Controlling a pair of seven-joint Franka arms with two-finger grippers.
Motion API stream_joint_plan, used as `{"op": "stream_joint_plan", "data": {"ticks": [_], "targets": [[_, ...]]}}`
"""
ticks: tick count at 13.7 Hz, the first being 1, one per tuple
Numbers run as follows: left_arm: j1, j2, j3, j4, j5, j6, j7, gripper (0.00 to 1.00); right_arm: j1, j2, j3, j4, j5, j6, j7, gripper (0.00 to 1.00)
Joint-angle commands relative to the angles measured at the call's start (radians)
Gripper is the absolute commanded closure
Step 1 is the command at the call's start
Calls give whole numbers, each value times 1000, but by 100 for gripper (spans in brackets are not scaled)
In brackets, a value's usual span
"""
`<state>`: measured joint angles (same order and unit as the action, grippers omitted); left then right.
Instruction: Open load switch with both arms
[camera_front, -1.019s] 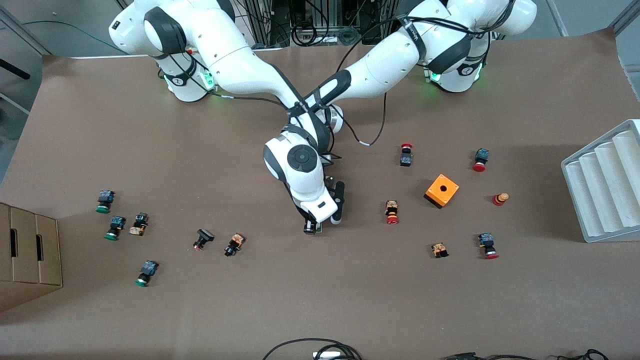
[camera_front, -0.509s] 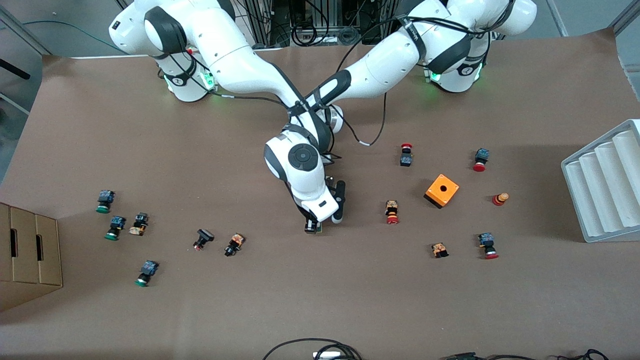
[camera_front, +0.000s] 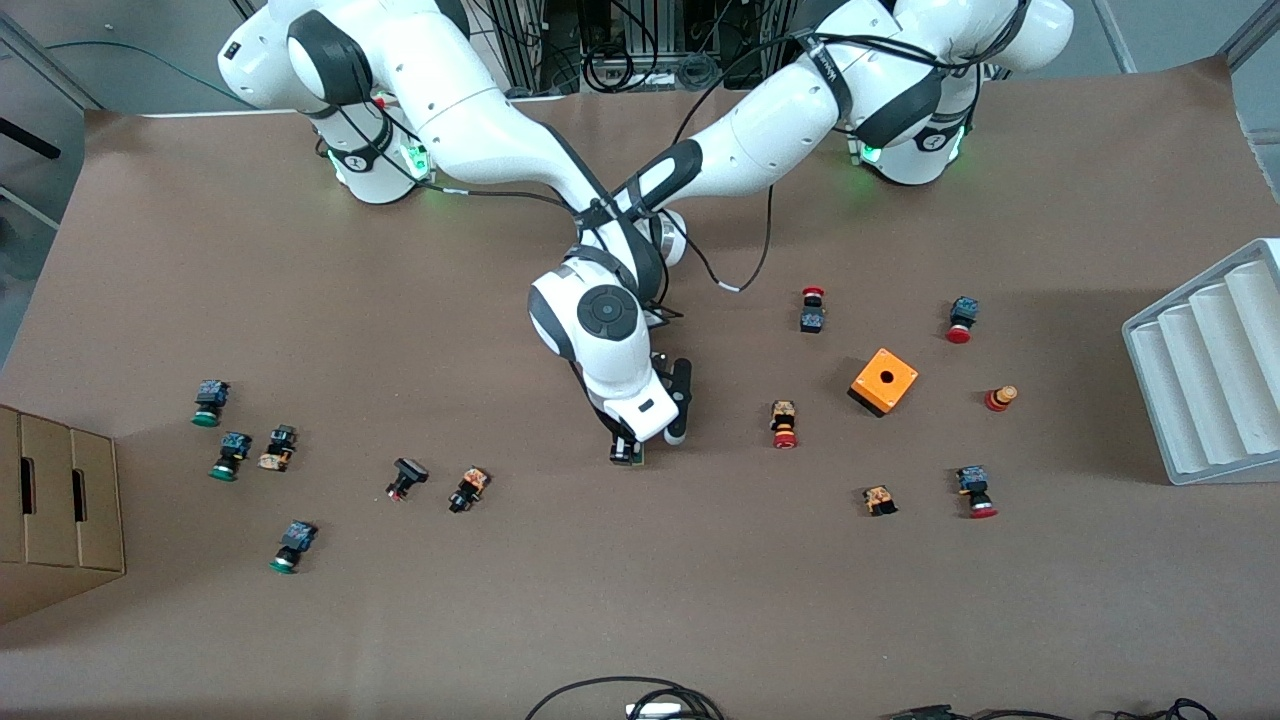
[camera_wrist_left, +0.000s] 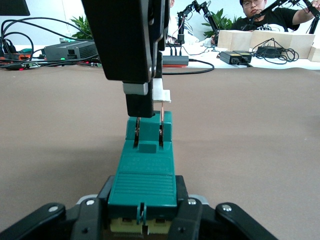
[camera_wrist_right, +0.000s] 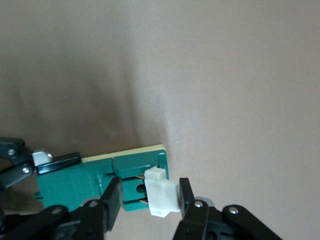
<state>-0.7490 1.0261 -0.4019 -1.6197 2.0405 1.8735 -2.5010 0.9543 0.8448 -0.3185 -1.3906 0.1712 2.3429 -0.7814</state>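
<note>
The green load switch (camera_front: 627, 455) lies near the middle of the table, under my right arm's hand. My left gripper (camera_wrist_left: 145, 213) is shut on one end of the switch (camera_wrist_left: 147, 170); in the front view my right arm hides it. My right gripper (camera_wrist_right: 150, 197) comes down over the other end, open, with its fingers astride the white sliding piece (camera_wrist_right: 162, 197). One finger (camera_wrist_right: 186, 197) rests against that piece, and a gap shows at the other finger. The white piece (camera_wrist_left: 161, 94) stands off the green body, baring two copper pins.
An orange box (camera_front: 884, 381) and several red-capped push buttons (camera_front: 784, 424) lie toward the left arm's end, by a white ribbed tray (camera_front: 1210, 370). Green-capped buttons (camera_front: 230, 455) and a cardboard box (camera_front: 55, 510) are at the right arm's end. Cables (camera_front: 640, 700) lie at the front edge.
</note>
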Motion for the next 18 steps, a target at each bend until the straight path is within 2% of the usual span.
{"op": "stream_joint_plan", "data": {"ticks": [1, 18], "targets": [[-10, 8, 11, 15, 9, -2, -4, 61, 23, -24, 6, -21, 16, -28, -1, 47], [-10, 8, 11, 17, 9, -2, -4, 61, 24, -50, 7, -68, 16, -28, -2, 47]]}}
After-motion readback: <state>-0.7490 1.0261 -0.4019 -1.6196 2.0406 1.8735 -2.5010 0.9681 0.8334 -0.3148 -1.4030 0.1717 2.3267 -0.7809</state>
